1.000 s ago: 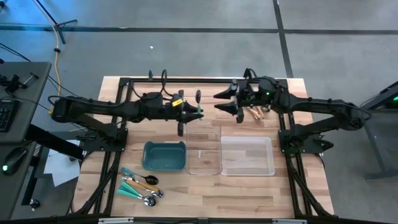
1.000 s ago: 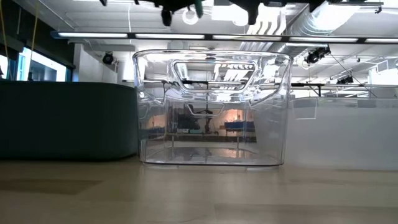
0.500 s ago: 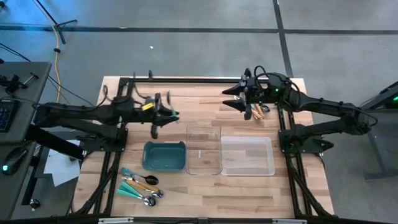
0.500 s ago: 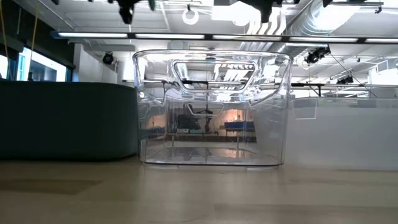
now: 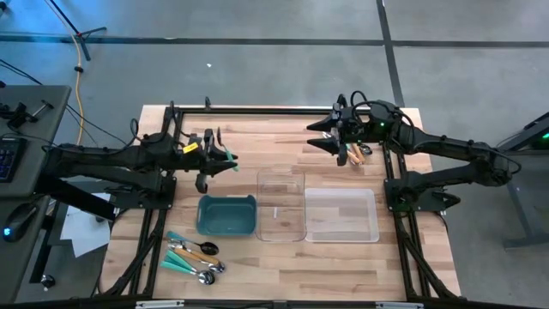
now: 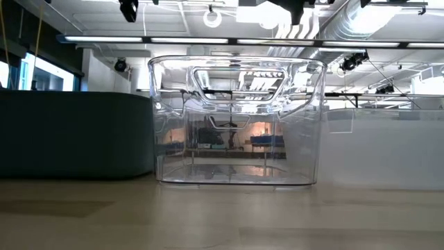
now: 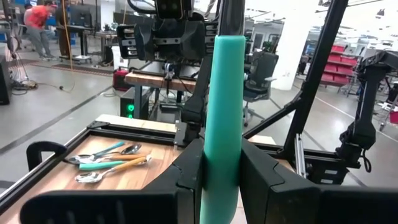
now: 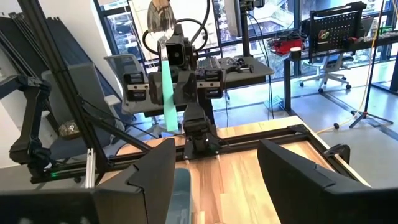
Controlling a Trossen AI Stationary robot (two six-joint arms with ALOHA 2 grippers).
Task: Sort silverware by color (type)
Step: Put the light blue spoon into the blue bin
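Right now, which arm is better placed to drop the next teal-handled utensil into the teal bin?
Left. The left gripper is shut on a teal-handled spoon and sits just behind the teal bin. The right gripper is open, holds nothing, and hangs far off by the orange-handled utensils.

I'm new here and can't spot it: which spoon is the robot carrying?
Find the teal bin on the table. Just behind it, the left hand grips a teal-handled spoon. Unlike the spoons lying in front of the bin, it is in the air.

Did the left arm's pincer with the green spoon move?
Yes. The left pincer, holding the teal-handled spoon, pulled leftward away from the narrow clear tray.
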